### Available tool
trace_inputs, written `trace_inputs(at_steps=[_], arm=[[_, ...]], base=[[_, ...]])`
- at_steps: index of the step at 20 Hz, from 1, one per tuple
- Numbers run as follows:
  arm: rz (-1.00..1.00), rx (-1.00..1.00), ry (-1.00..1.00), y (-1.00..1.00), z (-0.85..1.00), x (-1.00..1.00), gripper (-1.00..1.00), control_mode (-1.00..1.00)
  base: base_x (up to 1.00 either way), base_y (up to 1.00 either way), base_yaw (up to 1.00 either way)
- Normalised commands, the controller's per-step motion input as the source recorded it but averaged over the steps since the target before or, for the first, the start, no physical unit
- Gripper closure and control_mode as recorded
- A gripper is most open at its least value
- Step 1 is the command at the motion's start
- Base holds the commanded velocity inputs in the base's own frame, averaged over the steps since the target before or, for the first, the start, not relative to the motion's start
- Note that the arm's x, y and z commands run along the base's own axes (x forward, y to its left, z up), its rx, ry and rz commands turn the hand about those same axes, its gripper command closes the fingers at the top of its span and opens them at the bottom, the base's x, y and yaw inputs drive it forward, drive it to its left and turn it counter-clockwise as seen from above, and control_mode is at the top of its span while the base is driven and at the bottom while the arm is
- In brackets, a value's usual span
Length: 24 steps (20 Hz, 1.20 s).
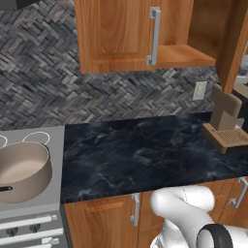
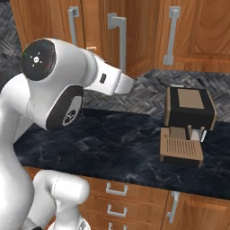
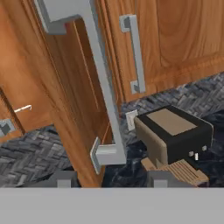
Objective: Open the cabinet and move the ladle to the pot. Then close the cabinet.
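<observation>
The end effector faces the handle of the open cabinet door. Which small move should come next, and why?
Probably back the end effector off the bar handle and move it left, round to the inner side of the cabinet's open door. The bar's lower end lies close ahead, between the spread fingertips, and is not gripped. Which way the door should swing afterwards I cannot tell.

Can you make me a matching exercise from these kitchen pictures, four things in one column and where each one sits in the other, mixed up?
Things:
1. pot
2. coffee machine
3. open cabinet door
4. wall outlet

Places:
A. on the herringbone backsplash
B. on the stove, left of the counter
C. right in front of the jaws, bar handle close
D. on the dark marble counter

Pairs: 1-B, 2-D, 3-C, 4-A
</observation>
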Motion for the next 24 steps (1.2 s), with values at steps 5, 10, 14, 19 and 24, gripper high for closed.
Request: trace_inputs(at_steps=[5, 10, 14, 19, 24], arm=[[0.0, -0.12, 0.03, 1.0, 0.2, -0.43, -1.0, -1.0], [-0.09, -0.2, 0.03, 0.95, 0.01, 0.43, -1.0, -1.0], [-0.17, -0.21, 0.0, 0.46, 0.0, 0.8, -1.0, -1.0], [-0.25, -0.21, 0.01, 0.07, -0.02, 0.94, -1.0, -1.0], [-0.27, -0.15, 0.06, -0.12, 0.0, 0.91, -1.0, -1.0]], base=[[0.0, 0.0, 0.0], [0.0, 0.0, 0.0], [0.0, 0.0, 0.0], [0.0, 0.0, 0.0], [0.0, 0.0, 0.0]])
